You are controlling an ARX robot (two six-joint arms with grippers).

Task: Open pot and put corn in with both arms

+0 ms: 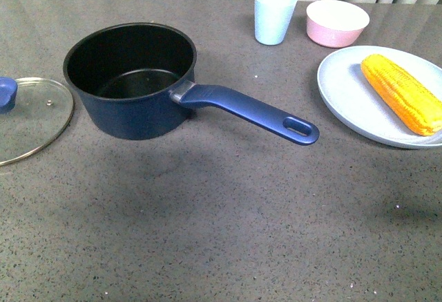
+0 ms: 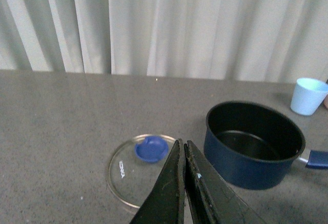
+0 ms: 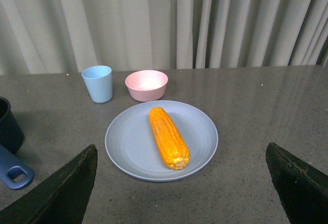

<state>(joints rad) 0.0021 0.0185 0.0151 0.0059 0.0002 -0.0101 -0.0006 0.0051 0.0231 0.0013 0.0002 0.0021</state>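
Observation:
The dark blue pot (image 1: 131, 81) stands uncovered on the grey table, black inside and empty, its long handle (image 1: 252, 110) pointing right. Its glass lid (image 1: 31, 119) with a blue knob lies flat on the table to the pot's left. The corn (image 1: 402, 92) lies on a pale blue plate (image 1: 345, 91) at the right. Neither arm shows in the front view. In the left wrist view my left gripper (image 2: 183, 144) is shut and empty, raised just in front of the lid (image 2: 130, 170), with the pot (image 2: 253, 144) beside it. My right gripper (image 3: 182, 183) is wide open, hovering short of the corn (image 3: 168, 137).
A light blue cup (image 1: 275, 15) and a small pink bowl (image 1: 337, 23) stand at the back of the table, behind the plate. A pale curtain hangs behind the table's far edge.

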